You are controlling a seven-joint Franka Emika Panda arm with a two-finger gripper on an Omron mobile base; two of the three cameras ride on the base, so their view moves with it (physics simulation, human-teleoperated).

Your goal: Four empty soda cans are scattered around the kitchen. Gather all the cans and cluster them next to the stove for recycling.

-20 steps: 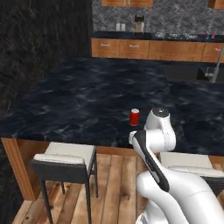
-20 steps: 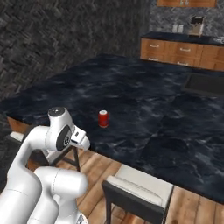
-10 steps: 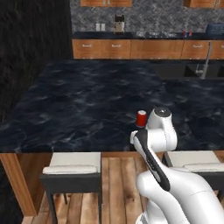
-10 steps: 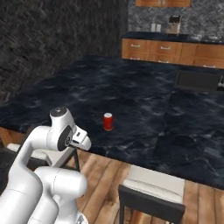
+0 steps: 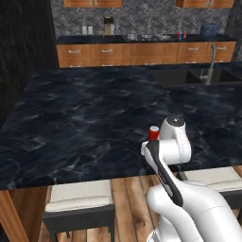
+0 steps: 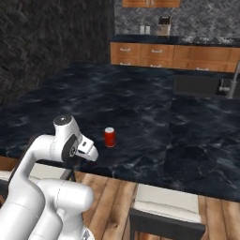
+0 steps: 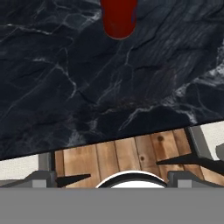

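Note:
One red soda can (image 5: 153, 133) with a silvery top stands upright on the dark marble island counter (image 5: 85, 118), near its front edge. My gripper (image 6: 92, 157) hangs just off that edge, short of the can (image 6: 109, 137), and is open. In the hand view the can (image 7: 119, 17) is at the top, and the spread gripper (image 7: 129, 169) has nothing between its fingers. Three tiny cans (image 5: 181, 34) stand on the far back counter. The stove (image 5: 144, 36) seems to lie on that same counter, too small to be sure.
Two stools (image 5: 80, 198) (image 6: 166, 208) are tucked under the island's front edge over a wood floor. A sink with a faucet (image 5: 210, 66) is set in the island's far right. A coffee machine (image 5: 108, 26) stands on the back counter with wooden cabinets.
The base has driven, so both base views have swung and the back counter now faces straight on. The red can has not moved on the island. The gripper has stayed open.

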